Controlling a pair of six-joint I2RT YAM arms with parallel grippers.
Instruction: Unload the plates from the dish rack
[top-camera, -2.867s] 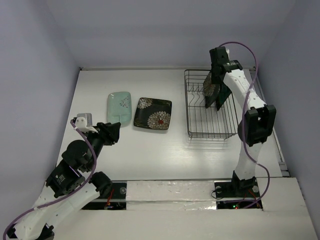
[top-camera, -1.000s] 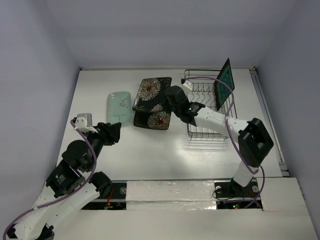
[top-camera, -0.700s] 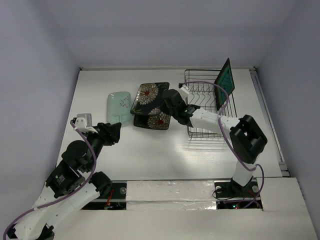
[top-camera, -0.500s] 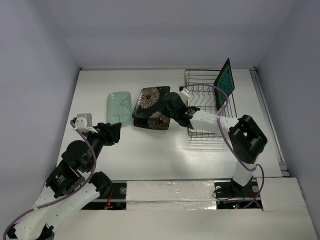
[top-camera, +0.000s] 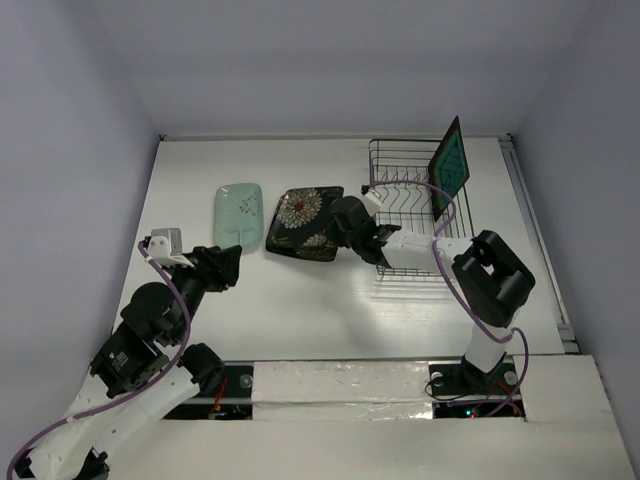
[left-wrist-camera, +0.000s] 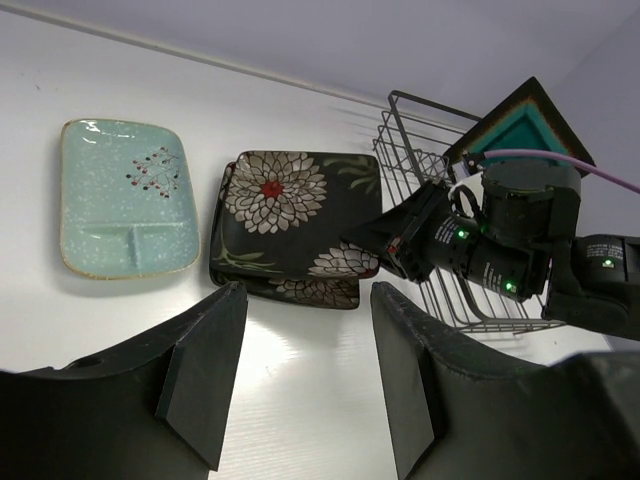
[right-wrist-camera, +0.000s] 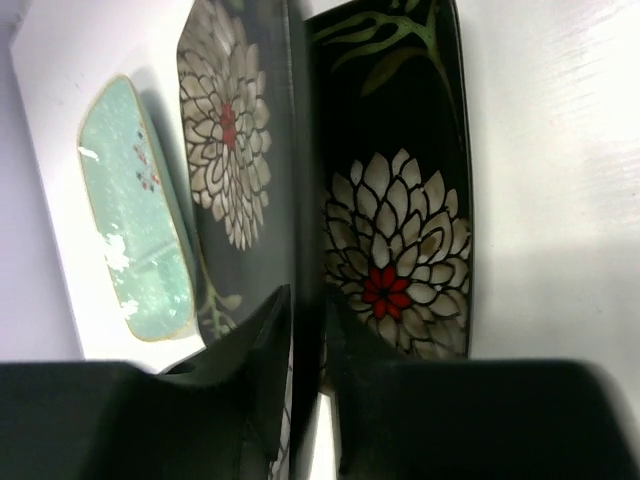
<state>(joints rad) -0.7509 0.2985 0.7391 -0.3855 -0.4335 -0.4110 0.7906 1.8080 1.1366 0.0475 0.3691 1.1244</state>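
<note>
Pale lavender walls (top-camera: 60, 150) box in a white counter (top-camera: 300, 310). Near left, the left end effector (left-wrist-camera: 307, 310) hovers, fingers apart. Next a mint plate (top-camera: 239, 215) lies flat, then a black flowered plate (top-camera: 305, 207), its edge pinched by the right end effector (right-wrist-camera: 305, 310) (over a second flowered plate (top-camera: 292, 245) lying flat). Far right, the wire dish rack (top-camera: 400, 145) holds a teal plate (top-camera: 450, 160) upright

Glossy glazed plates (left-wrist-camera: 270, 200), silver-wire metal dish rack (top-camera: 410, 160)

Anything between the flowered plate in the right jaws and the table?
Yes. A second flowered plate lies flat on the table directly beneath the held plate, which would land stacked on it. The mint plate lies apart, leftward.
</note>
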